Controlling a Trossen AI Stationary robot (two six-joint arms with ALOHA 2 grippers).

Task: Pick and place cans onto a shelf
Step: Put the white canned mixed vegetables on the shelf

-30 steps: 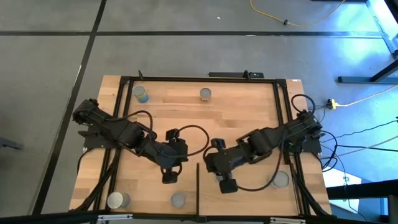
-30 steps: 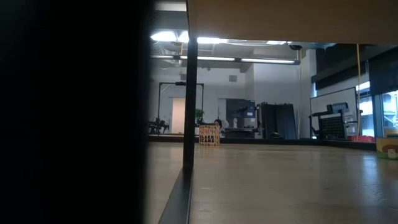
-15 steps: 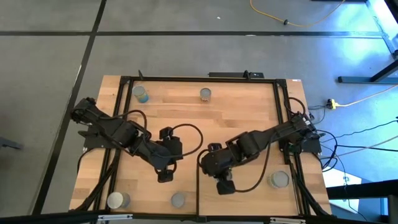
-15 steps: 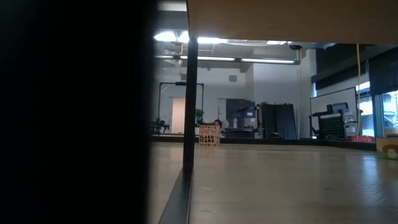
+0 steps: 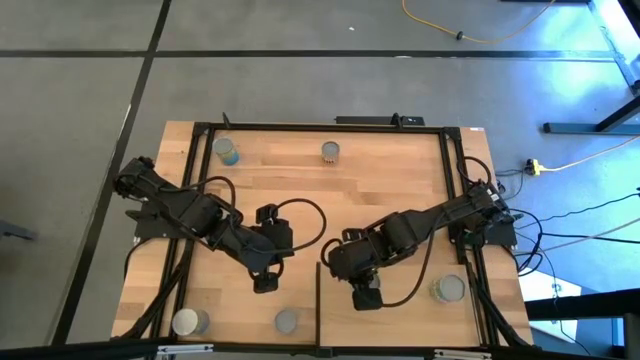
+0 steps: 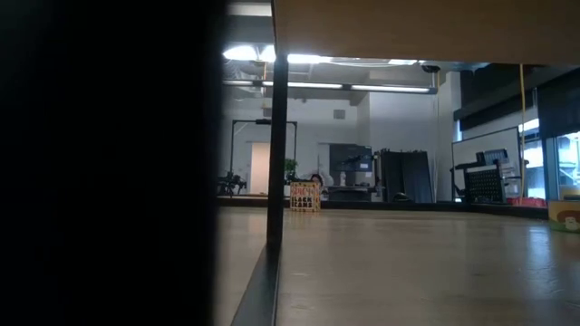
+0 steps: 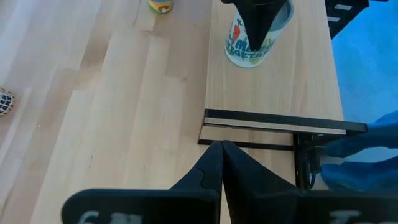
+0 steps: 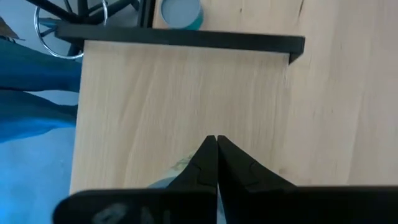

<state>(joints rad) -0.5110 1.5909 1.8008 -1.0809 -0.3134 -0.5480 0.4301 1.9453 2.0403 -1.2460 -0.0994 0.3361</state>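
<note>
Left gripper [image 5: 264,286]: fingers pressed together, holding nothing; sat over the table's near-left middle, left of the dark strip.
Right gripper [image 5: 366,297]: fingers closed tip to tip, empty; sat just right of the dark strip, over the near-right area.
Shelf [image 8: 155,106]: pale plain-wood panel at the near-right part of the table; its dark edge strip [image 5: 318,303] ran from the near edge toward mid-table, between the two grippers.
Table [image 5: 380,175]: striped plank top inside a black frame.
Cans, far side: one with a blue label [image 5: 227,151] near the far-left corner; a grey one [image 5: 331,152] at the far middle. Both well apart from the arms.
Cans, near side: a silver-topped one [image 5: 186,322] at the near-left corner; a grey one [image 5: 287,321] near the front edge, just left of the strip and near the left gripper; one [image 5: 449,289] at the near right beside the frame, clear of the right arm's cable.
Left wrist view: a white can with a green and red label [image 7: 251,38] stood on the pale panel, partly hidden by a dark gripper tip in front of it.
Right wrist view: a blue-sided can [image 8: 181,12] stood just past the dark strip.
In the way: the dark strip stood between the left-side cans and the panel; black cable loops [image 5: 305,210] lay over mid-table.
Low view: mostly blocked by a dark mass on its left and a post; a lettered can seen just right of the post.
</note>
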